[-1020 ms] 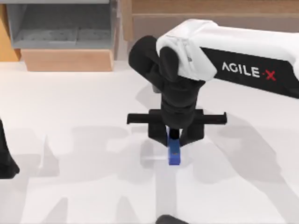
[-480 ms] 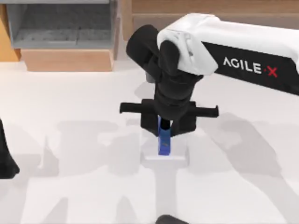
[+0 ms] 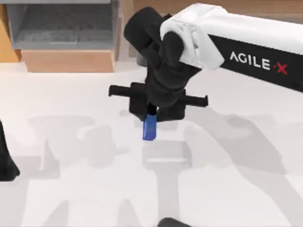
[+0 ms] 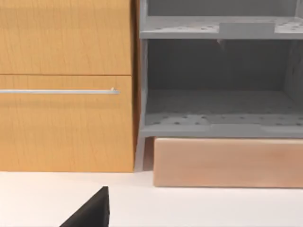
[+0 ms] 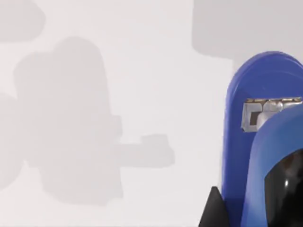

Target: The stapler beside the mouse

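one stapler [image 3: 149, 127], clamped in right jaws

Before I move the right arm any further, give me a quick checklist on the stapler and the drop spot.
1. Stapler held by the right gripper: ok, it hangs below the gripper, one end between the fingers.
2. Lifted off the table: ok, its shadow lies apart from it.
3. Grip secure: cannot tell, the contact is hidden.
4. Mouse located: cannot tell; a dark rounded shape at the near table edge may be it.
5. Left arm clear of the path: ok, parked at the left table edge.
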Controlling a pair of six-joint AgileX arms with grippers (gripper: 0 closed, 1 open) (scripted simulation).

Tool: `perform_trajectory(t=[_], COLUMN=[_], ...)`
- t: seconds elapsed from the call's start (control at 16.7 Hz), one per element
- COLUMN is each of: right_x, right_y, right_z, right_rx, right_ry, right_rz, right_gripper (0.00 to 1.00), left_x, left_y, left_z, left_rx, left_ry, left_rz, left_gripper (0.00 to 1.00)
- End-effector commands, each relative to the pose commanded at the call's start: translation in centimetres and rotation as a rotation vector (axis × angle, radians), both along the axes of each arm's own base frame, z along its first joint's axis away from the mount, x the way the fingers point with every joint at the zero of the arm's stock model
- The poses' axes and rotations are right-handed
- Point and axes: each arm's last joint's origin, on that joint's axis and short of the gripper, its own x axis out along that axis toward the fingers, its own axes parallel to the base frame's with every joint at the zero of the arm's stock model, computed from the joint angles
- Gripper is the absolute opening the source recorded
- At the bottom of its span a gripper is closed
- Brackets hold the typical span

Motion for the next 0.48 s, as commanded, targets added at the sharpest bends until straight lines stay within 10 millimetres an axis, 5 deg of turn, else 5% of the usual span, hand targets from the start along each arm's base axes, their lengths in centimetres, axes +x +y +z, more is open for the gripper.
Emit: perform_trajectory(t=[0.48], right_x=[-1.2], right_y=[-0.3], right_z=[-1.5], right_rx=[-0.076], right_ry=[0.039], right_rz=[-0.010], right_gripper=[0.00], left_x=[0.0], left_y=[0.0], left_z=[0.0], left_rx=[0.000], left_ry=[0.000], left_rz=[0.000], left_gripper=[1.00])
